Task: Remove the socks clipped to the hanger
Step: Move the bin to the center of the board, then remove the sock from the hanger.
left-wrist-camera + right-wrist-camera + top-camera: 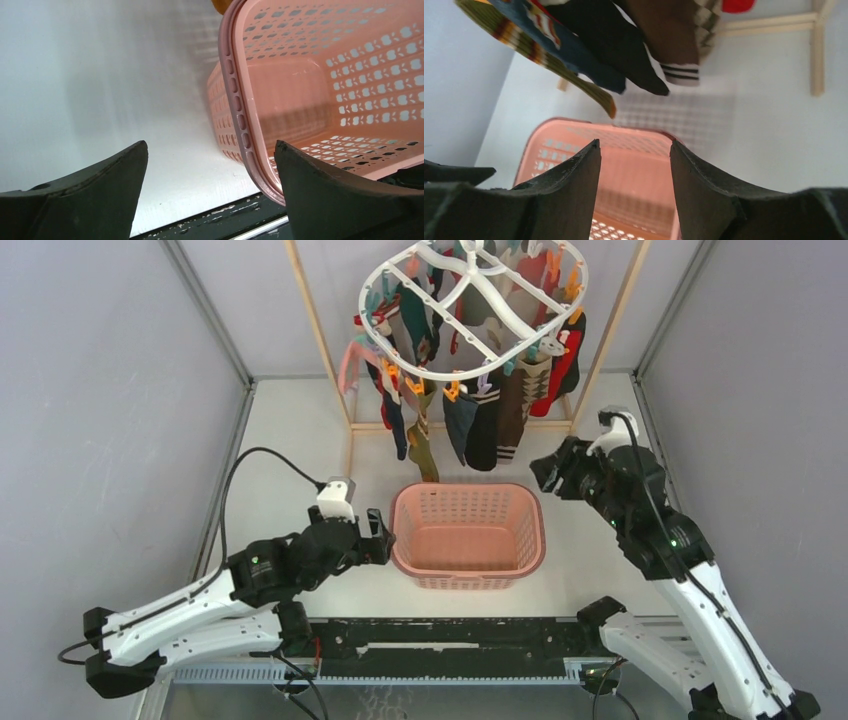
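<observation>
Status: hanger (470, 268) hangs above and behind the far side of the basket (468, 486), inside a wooden frame (318, 335) that stands on the table (290, 440) behind the basket. It is tilted, with the near rim lower. Socks (482, 425) are all clipped on: black, brown, navy, teal, red and some striped, hanging in a bunch. The lowest toes end just past the basket's far rim, and from above I can't tell whether any of them touch it. No socks are in the basket; its bare solid floor shows.

Left gripper (380, 537) sits just beside the basket's left wall, pointing at it. In the left wrist view the left gripper (210, 147) has its fingers wide apart and nothing between them but air. The basket (235, 100) rim runs down close to the right-hand finger; contact is unclear.

Right gripper (545, 472) is off the basket's far right corner, raised and aimed toward the bottom of the sock bunch. In the right wrist view the right gripper (634, 145) has its fingers parted with a clear gap and holds nothing. Beyond them the basket (574, 145) sits low in that view, with the socks (624, 55) hanging above it: a striped olive one, a navy one, a black one and a brown one with a white-striped cuff. All are clear of the fingertips.

Neither gripper touches a sock or the hanger.
</observation>
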Available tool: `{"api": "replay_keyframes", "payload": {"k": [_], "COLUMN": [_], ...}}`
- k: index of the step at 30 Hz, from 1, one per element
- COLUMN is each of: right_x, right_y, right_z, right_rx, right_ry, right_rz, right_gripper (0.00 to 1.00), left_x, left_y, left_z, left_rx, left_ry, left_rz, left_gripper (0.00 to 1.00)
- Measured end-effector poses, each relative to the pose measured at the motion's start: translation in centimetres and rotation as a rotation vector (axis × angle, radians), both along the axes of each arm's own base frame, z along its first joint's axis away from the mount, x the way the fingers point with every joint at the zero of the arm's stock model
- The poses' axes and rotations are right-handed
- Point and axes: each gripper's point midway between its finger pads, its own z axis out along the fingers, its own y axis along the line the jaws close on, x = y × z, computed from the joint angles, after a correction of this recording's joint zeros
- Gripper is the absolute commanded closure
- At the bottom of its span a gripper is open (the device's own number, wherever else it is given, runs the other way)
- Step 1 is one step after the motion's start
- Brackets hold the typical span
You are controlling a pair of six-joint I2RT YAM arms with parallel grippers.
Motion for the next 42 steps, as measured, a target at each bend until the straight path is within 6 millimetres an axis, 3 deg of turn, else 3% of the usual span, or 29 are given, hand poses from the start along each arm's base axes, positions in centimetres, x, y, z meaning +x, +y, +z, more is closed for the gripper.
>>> {"api": "replay_keyframes", "payload": {"k": [7, 13, 24, 28, 35, 42], "right_x": [4.0, 7.3, 11.7, 12.0, 10.8, 12.5], "right_y": [5.3, 10.4, 15.6, 16.6, 16.8, 17.5], "right_z": [0.3, -2.8, -6.6, -7.3, -9.1, -8.6], "right_rx": [0.003, -0.068, -0.113, -0.112, -0.128, -0.126], "right_ry": [-0.057, -0.053, -0.099, -0.115, -0.131, -0.153], "right_rz": [0.111, 0.178, 0.179, 0.17, 0.158, 0.119], "right_gripper": [0.4, 0.42, 0.46, 0.47, 0.47, 0.58], "left_x": [0.0, 0.0, 0.0, 0.1, 0.1, 0.1], "left_y": [0.6, 0.7, 0.5, 0.2, 0.2, 0.4], "left_z": [0.4, 0.5, 0.7, 0.9, 1.0, 1.3], "left_rx": [-0.004, 0.0, -0.005, -0.017, -0.009, -0.021], "left_ry": [-0.018, -0.023, -0.031, -0.038, -0.043, -0.051], "left_rz": [0.008, 0.002, -0.007, -0.011, -0.018, -0.019], "left_gripper": [0.0, 0.0, 0.0, 0.0, 0.0, 0.0]}}
